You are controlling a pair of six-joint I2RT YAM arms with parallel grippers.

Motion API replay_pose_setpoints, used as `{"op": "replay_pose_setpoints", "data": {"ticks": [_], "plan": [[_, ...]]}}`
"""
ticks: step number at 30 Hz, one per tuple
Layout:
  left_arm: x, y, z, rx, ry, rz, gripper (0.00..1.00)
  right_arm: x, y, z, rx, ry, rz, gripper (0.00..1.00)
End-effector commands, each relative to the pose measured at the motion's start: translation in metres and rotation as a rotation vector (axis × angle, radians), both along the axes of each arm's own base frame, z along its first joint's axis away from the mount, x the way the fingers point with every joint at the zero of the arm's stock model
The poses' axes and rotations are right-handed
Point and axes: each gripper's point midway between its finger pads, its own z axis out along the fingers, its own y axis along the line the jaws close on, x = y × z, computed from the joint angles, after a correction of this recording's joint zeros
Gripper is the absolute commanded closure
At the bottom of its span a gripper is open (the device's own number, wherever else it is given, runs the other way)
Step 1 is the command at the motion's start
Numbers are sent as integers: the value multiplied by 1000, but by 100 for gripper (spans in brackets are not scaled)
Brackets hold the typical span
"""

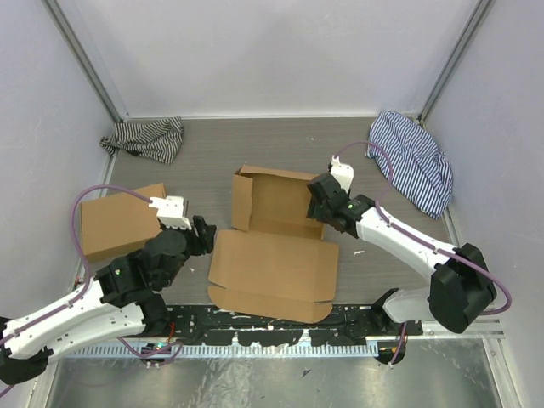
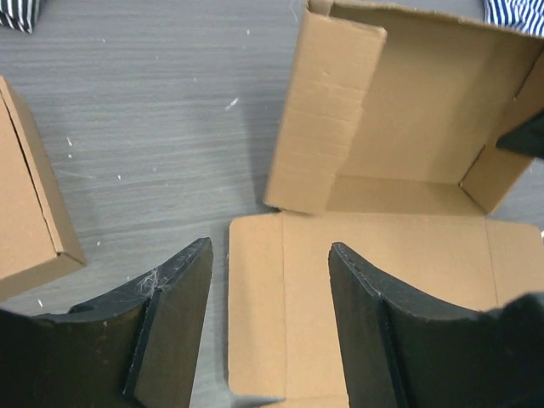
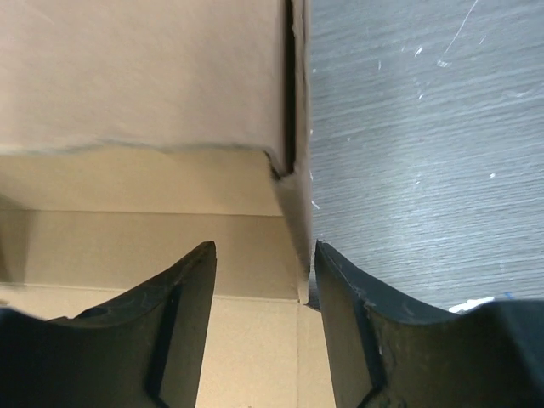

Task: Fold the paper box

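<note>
Paper box [image 1: 272, 272]: matt brown cardbd, smooth. Table [image 1: 204, 157]: grey wood-grain, matt. Cloth [image 1: 416, 161]: striped fabric, soft-looking.

Robot test cell in a lab: plain white panel walls [image 1: 272, 51] on silver metal framing posts [image 1: 85, 59] across the upper frame, grey wood-grain tabletop [image 1: 212, 144], black slotted mounting rail [image 1: 280, 330] along the bottom.

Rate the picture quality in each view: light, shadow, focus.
Top external: even, diffuse light, only faint shadows, plain brown cardboard mailer box sharp. Left wrist: the box's upright side flap shadows the grey table; left gripper's black fingers lack detail. Right wrist: near cardboard wall slightly soft, corner slit dark.
</note>
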Motion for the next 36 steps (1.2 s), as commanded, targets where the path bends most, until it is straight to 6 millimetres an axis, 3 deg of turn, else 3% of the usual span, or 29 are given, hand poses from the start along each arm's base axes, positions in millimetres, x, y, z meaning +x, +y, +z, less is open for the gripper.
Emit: {"op": "replay_pose_setpoints", "data": {"ticks": [1, 4, 8, 12, 17, 24, 27, 33, 36], "plan": [[-21, 7, -11, 29, 124, -48, 37, 8, -20, 41, -122, -39, -52, 42], [-24, 7, -12, 32, 143, -52, 39, 15, -37, 72, -217, -103, -61, 40], [-17, 22, -27, 166, 169, 28, 39, 27, -32, 102, -234, -158, -30, 39], [-6, 26, -37, 185, 127, 104, 32, 31, -26, 101, -233, -145, -13, 40], [3, 19, -49, 68, 34, 111, 32, 23, -26, 92, -185, -161, -7, 40], [-6, 23, -39, -67, 5, 84, 37, 33, -30, 132, -212, -252, 2, 39], [-8, 26, -32, -68, 0, 77, 38, 47, -19, 143, -252, -265, 66, 36], [-9, 24, -35, -27, 27, 61, 37, 100, 12, 138, -306, -218, 197, 34], [-12, 21, -38, -12, 57, 47, 37, 132, 4, 121, -284, -163, 147, 34]]}}
